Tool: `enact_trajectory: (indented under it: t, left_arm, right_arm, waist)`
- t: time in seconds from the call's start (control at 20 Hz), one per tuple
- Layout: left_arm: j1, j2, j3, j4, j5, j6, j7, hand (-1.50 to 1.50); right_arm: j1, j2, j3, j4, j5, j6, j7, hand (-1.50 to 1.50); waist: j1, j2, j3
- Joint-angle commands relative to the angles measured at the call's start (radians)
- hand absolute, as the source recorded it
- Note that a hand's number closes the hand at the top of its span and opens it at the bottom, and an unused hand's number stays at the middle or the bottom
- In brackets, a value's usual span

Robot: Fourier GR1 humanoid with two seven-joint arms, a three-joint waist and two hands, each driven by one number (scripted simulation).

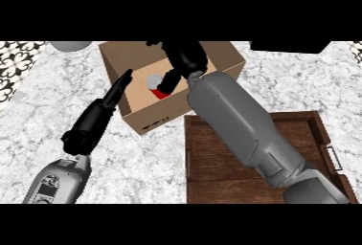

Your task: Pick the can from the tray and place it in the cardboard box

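The can [155, 85], red with a grey top, lies inside the open cardboard box [216, 60] at the top centre. My right hand [185, 55] hangs over the box, its forearm crossing the tray from upper left to lower right. Its thumb [168, 81] points down against the can, and its fingers spread away toward the box's far wall, not curled round the can. The brown wooden tray [212, 162] sits at lower right with nothing showing on its bare floor. My left hand [90, 125] is open, its straight fingers [121, 85] reaching up to the box's left wall.
A grey round object [69, 45] sits at the top left and a dark block [290, 46] at the top right. Patterned tiling [13, 62] runs along the left edge. Marble counter [141, 162] lies between my left forearm and the tray.
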Motion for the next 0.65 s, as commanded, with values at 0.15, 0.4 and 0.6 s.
enact_trajectory:
  t: [0.15,0.4,0.6]
  left_arm:
    - [0.012,-0.026,-0.021,0.08,0.01,-0.032,0.002,0.0]
    - [0.041,-0.036,-0.027,0.037,0.004,-0.022,0.014,0.0]
    - [0.03,-0.02,-0.002,0.044,0.006,-0.031,0.028,0.0]
  right_arm:
    - [-0.004,0.0,-0.079,0.076,-0.207,-0.095,-0.17,-1.5]
    - [0.046,0.0,-0.254,0.03,-0.378,-0.171,-0.324,-1.5]
    - [0.05,-0.017,-0.368,0.049,-0.487,-0.096,-0.416,-1.5]
  waist:
    - [-0.001,0.013,-0.005]
    - [-0.018,0.01,-0.003]
    - [-0.043,0.003,-0.003]
